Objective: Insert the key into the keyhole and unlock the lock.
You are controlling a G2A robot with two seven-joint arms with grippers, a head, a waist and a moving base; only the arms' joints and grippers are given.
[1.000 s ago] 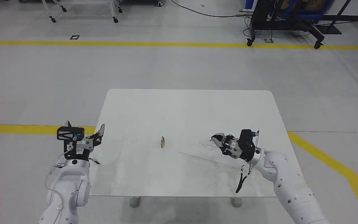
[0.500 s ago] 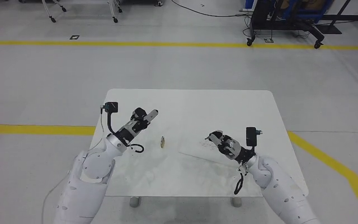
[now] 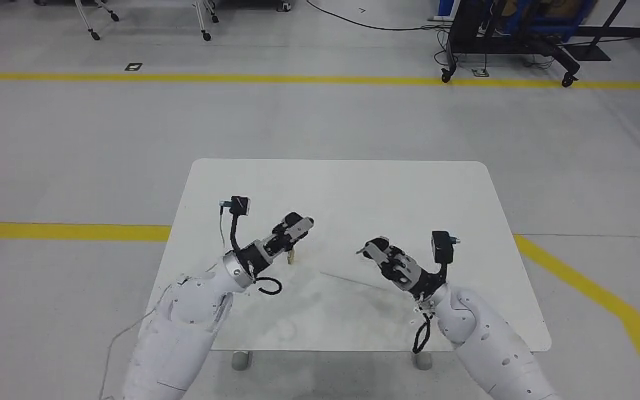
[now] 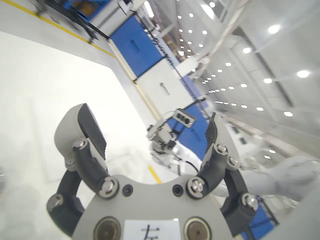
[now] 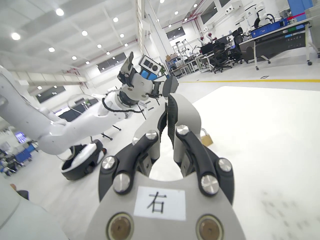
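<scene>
My left gripper is wide open and empty, high above the table. My right gripper is pressed closed; whether it holds the key I cannot tell. Risk: an off-centre grasp may topple or push the small lock.

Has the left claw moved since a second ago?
Yes. In the top view the left claw came from outside the table's edge in over the table, ending high above it.
</scene>
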